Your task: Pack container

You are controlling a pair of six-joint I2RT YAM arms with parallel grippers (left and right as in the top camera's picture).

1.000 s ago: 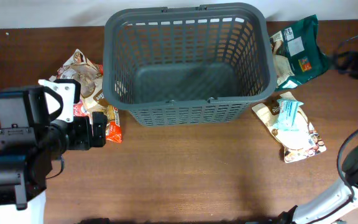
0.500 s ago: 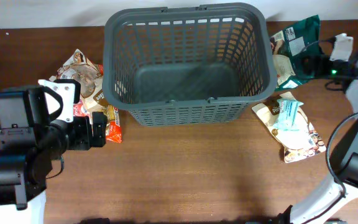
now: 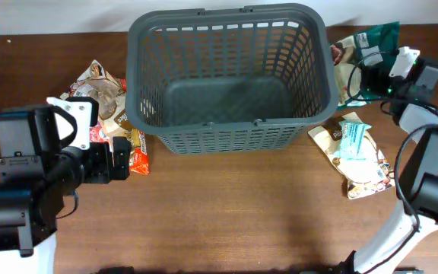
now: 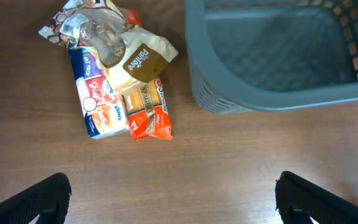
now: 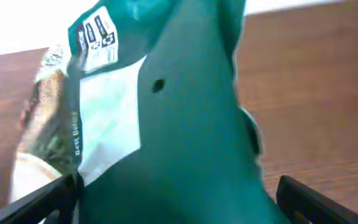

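The dark grey slotted container (image 3: 226,141) stands at the back middle of the table with nothing inside; its corner shows in the left wrist view (image 4: 278,93). My left gripper (image 3: 120,160) is open and empty over bare wood (image 4: 173,199), just in front of a pile of snack packets (image 3: 101,99), among them an orange-red packet (image 4: 146,112). My right gripper (image 3: 362,72) is open, low over a green packet (image 3: 379,34) right of the container. The green packet (image 5: 191,124) fills the space between its spread fingers.
A light blue packet (image 3: 352,137) lies on a beige pouch (image 3: 367,171) at the container's front right. A blue-and-white pack (image 4: 95,99) and a brown pouch (image 4: 138,59) lie in the left pile. Cables run at the far right edge.
The right arm came into view from the right and moved left onto the green packet. The left arm has not moved.
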